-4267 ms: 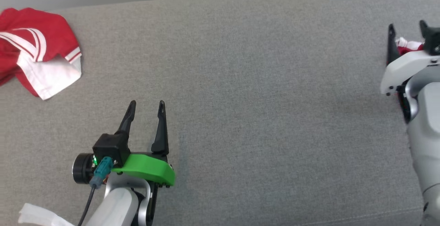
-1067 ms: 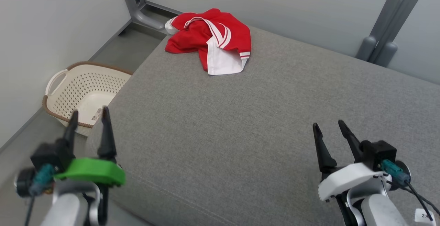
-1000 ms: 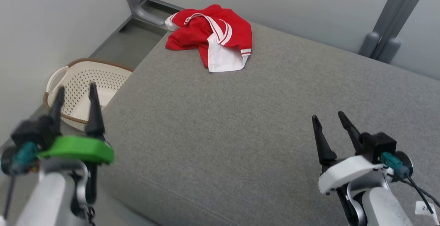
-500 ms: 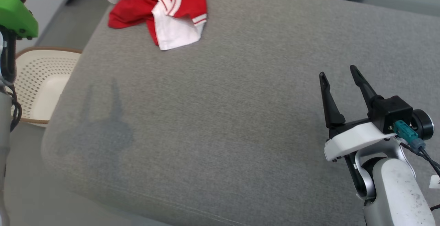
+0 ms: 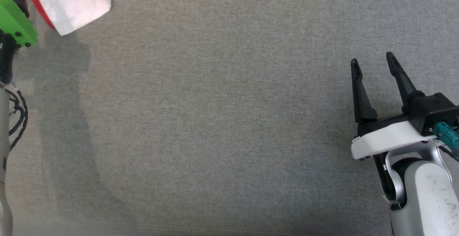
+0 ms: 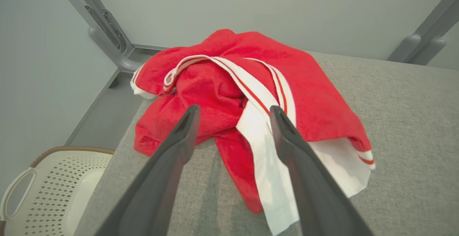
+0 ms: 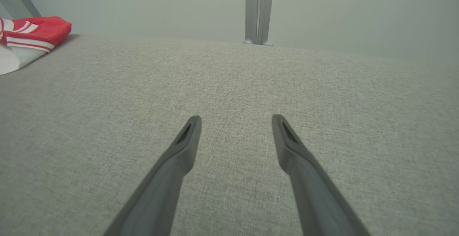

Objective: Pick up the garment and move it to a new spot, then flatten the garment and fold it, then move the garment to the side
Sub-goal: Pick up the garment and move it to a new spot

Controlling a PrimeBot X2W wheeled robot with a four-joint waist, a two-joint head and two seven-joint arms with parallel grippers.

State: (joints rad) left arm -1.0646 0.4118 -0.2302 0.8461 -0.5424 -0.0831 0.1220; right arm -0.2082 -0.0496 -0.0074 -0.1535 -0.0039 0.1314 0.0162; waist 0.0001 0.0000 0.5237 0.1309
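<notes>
Red garment with white stripes and a white panel; plain grey woven surface; cream perforated basket, brown-rimmed.

Noted garment on far left corner of cushion, basket on floor beside that corner, left gripper before garment, seemingly apart.

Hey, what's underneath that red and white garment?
The garment lies crumpled on the grey cushion, near its corner. Its folds hide anything else beneath.
</notes>
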